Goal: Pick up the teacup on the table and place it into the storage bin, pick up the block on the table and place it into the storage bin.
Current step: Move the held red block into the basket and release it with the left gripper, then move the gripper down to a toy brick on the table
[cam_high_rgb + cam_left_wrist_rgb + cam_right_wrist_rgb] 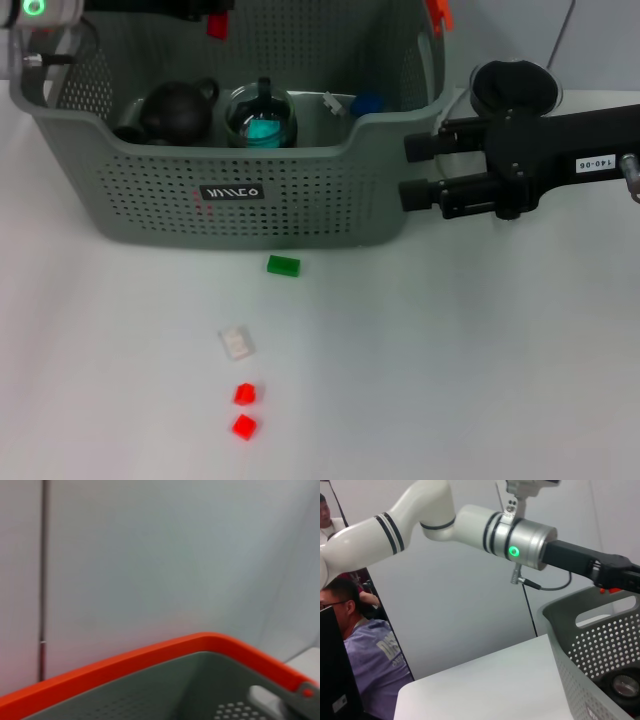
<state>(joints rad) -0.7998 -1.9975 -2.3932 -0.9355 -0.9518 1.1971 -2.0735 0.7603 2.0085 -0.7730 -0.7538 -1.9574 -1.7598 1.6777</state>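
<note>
A white table fills the head view, and behind it stands a pale wall. The storage bin, grey and perforated with a small black label on its front, stands at the far side of the table. Inside it lie a dark round teapot, a glass pitcher with something turquoise in it, and a small blue thing near the right wall. The right gripper hangs just beside the bin's right front corner, its two black fingers apart and holding nothing. The left gripper is at the bin's far rim, mostly cut off by the edge, but it is closed on something. On the table in front of the bin lie a green block, nearer the robot a white block, and then two red blocks close together.
</note>
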